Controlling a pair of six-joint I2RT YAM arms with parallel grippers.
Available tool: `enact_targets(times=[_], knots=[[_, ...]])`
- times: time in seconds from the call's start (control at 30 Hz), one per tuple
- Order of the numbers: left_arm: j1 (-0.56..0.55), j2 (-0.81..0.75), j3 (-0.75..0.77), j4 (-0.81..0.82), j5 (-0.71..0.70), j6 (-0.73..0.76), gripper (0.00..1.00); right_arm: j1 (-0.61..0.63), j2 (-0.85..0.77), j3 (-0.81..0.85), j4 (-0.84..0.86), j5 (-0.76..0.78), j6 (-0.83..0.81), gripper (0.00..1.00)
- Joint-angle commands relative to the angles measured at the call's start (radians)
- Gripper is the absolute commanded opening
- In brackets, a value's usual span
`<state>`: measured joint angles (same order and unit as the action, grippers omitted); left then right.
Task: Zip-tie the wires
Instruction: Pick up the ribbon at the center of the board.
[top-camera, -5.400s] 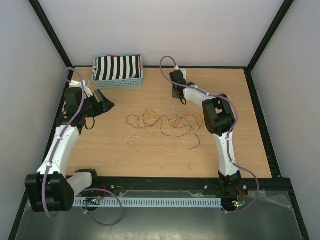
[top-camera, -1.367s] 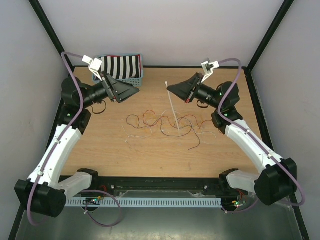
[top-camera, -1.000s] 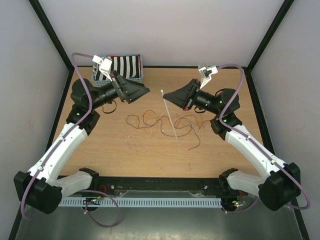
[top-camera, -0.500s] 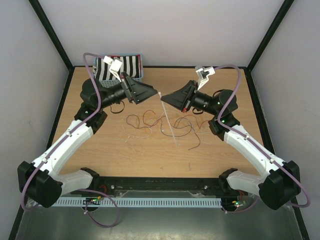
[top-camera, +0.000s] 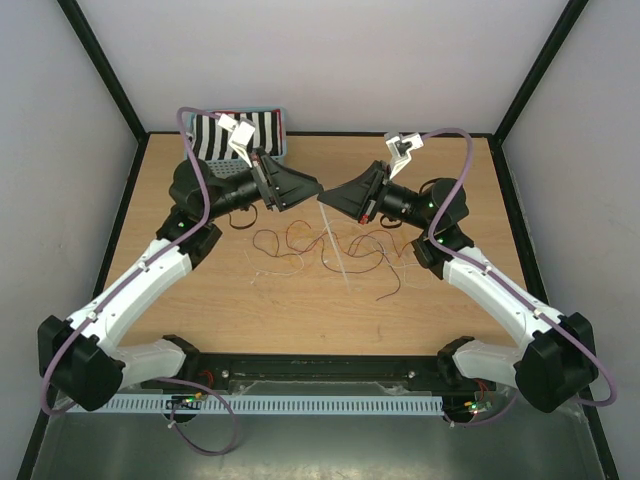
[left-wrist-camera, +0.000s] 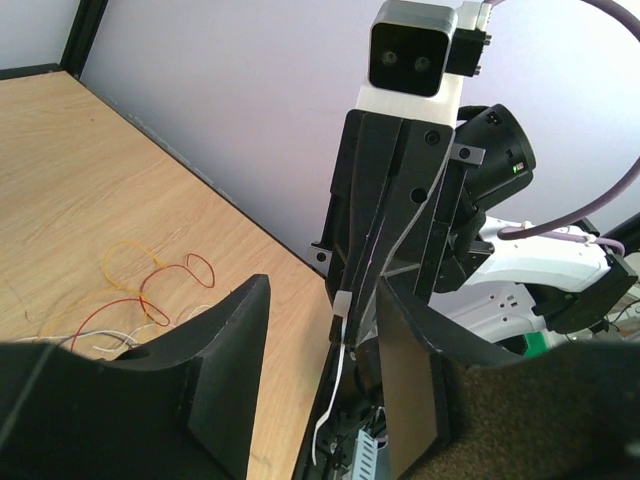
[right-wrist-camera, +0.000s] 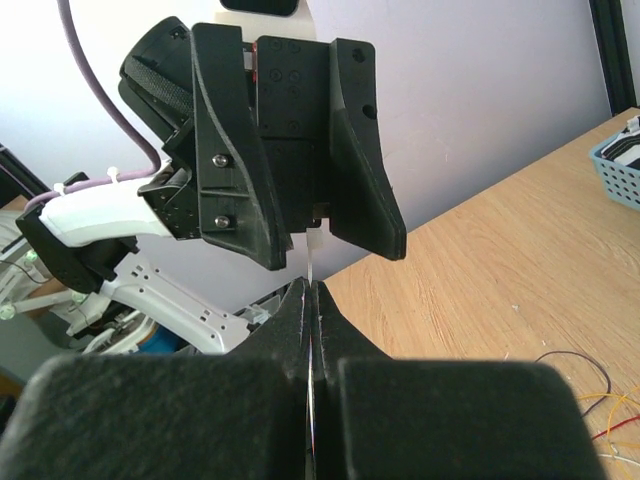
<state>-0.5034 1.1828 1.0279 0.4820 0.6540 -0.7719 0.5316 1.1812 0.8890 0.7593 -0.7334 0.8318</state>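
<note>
The wires (top-camera: 325, 243), thin red, orange, yellow and dark strands, lie curled in loops on the wooden table; they also show in the left wrist view (left-wrist-camera: 150, 290) and the right wrist view (right-wrist-camera: 590, 392). My right gripper (top-camera: 329, 196) is shut on a white zip tie (top-camera: 337, 248), raised above the wires. The tie's head (right-wrist-camera: 315, 243) sticks out past the shut right gripper (right-wrist-camera: 312, 292) and its tail (left-wrist-camera: 322, 420) hangs down. My left gripper (top-camera: 312, 190) is open and faces the right one. The tie's head (left-wrist-camera: 342, 303) sits at the mouth of the open left gripper (left-wrist-camera: 320, 350), untouched.
A blue basket (top-camera: 281, 148) holding black-and-white striped cloth stands at the back left, behind the left arm; its corner shows in the right wrist view (right-wrist-camera: 620, 165). Black frame rails run along the table edges. Purple arm cables loop above both wrists.
Both arms have risen from the table and swung toward each other. The right one carries the zip tie leftward; the open left gripper has closed in on the tie's head.
</note>
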Motion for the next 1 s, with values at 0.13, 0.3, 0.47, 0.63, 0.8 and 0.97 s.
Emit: enact_targets(times=[0.13,0.3,0.47,0.63,0.8,0.97], knots=[[-0.015,0.008,0.031,0.056,-0.006,0.0,0.35,0.008,0.009,-0.005,0.064,0.01,0.004,0.0],[-0.014,0.004,0.029,0.057,-0.016,0.004,0.19,0.008,0.016,-0.016,0.052,0.012,-0.002,0.0],[-0.015,0.002,0.025,0.056,-0.018,0.006,0.04,0.009,0.017,-0.031,0.052,0.021,-0.006,0.0],[-0.01,-0.004,0.023,0.057,-0.033,0.018,0.0,0.008,0.012,-0.037,0.038,0.014,-0.019,0.05],[0.006,-0.005,0.028,0.055,-0.032,0.006,0.0,0.009,0.002,-0.044,0.018,-0.001,-0.034,0.22],[0.032,-0.011,0.034,0.056,-0.02,-0.01,0.0,0.008,-0.018,-0.049,-0.059,-0.034,-0.08,0.26]])
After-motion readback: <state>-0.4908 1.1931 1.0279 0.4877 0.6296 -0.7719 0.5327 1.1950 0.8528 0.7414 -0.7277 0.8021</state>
